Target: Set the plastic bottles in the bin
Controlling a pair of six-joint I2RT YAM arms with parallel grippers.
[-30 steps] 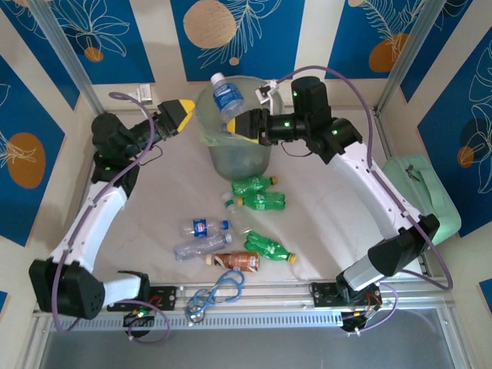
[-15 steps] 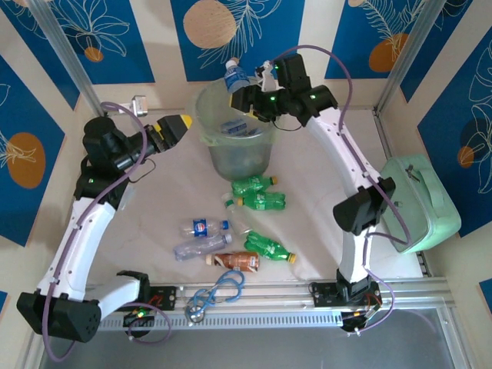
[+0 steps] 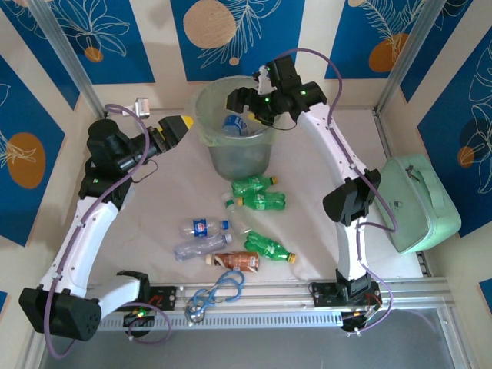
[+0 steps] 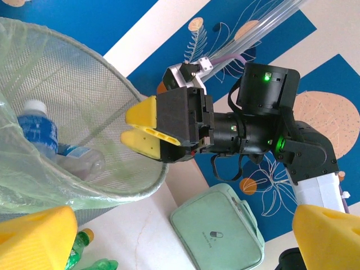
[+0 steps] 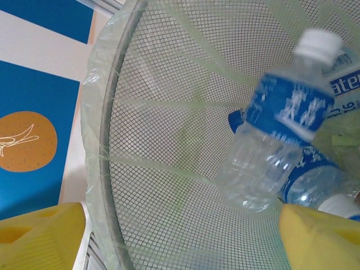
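Note:
The bin stands at the back middle of the table, lined with a thin bag. My right gripper hangs open over its far rim. Between its yellow fingers a clear blue-labelled bottle shows blurred and free inside the mesh wall, above another bottle. It shows in the bin from above too. My left gripper is open and empty to the left of the bin. Green bottles, three clear ones and a brown one lie on the table.
A mint green case sits at the right edge of the table, also seen from my left wrist. A blue-grey looped cable lies by the front rail. Walls close in behind and beside the bin.
My right gripper carried the clear bottle over the bin, then opened, and the bottle dropped inside. The left arm pulled back a little from the bin.

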